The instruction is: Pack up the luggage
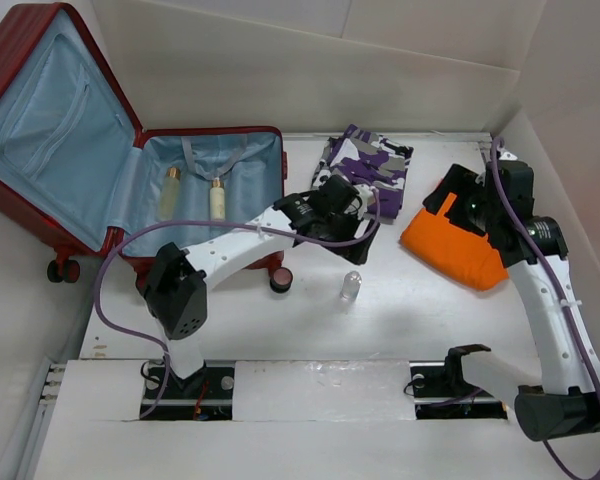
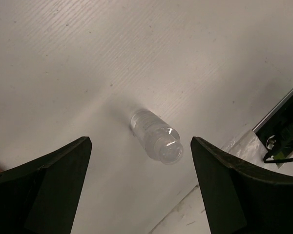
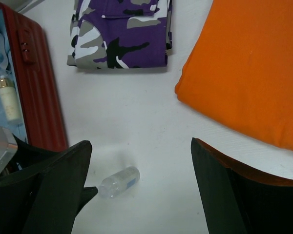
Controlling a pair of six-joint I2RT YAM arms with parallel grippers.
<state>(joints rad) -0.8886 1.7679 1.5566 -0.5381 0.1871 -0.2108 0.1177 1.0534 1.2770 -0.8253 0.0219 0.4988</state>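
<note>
While both arms reach out over the white table point(image 1: 400, 330), we see the luggage point(image 1: 55, 150) lying open at the far left. Its lid is raised and tilted back, and its light-blue lining is exposed. Next in size, an orange cloth point(image 1: 450, 250) lies folded at the right. A folded purple camouflage garment point(image 1: 380, 160) sits near it, between the cloth and the luggage. We find the right gripper point(image 3: 141, 142) above the orange cloth, its jaws spread wide and holding nothing. The left gripper point(image 2: 140, 141) hangs by the luggage's near right corner, jaws likewise parted and empty. Two slim pale bottles point(image 1: 172, 190) lie side by side inside the luggage's lower half. Smallest, a clear bottle point(image 1: 351, 287) stands upright on the table below the left gripper, touching neither finger.
</note>
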